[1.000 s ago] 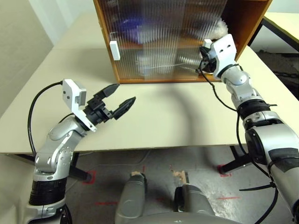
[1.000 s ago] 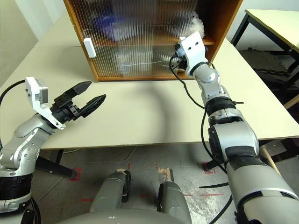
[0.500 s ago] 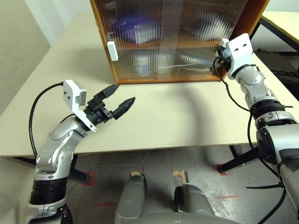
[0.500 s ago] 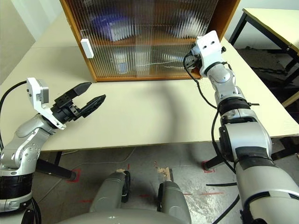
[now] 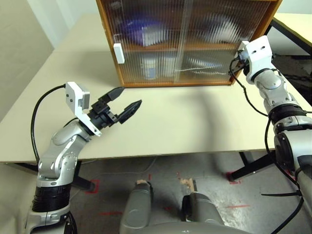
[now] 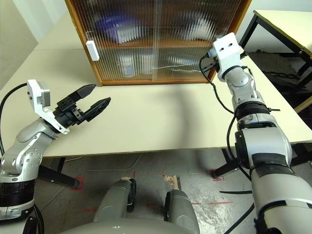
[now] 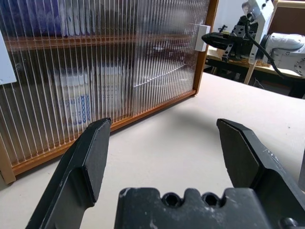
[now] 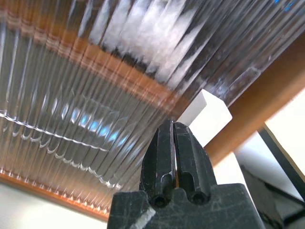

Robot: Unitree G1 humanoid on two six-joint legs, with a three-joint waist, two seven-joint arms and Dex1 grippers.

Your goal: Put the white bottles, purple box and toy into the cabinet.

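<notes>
L arm [image 5: 63, 141] bent, fingers [image 5: 122, 92] spread wide; R arm [image 5: 273, 92] stretched fwd, fingers [image 8: 172, 148] pressed together.

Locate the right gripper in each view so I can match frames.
Left eye: right gripper upper right, at the cabinet's right edge.
Right eye: right gripper upper right, same edge.
Left wrist: right gripper at the white handle.
Right wrist: right gripper, jaws shut, against that handle.
Shared landmark: ribbed doors.
</notes>
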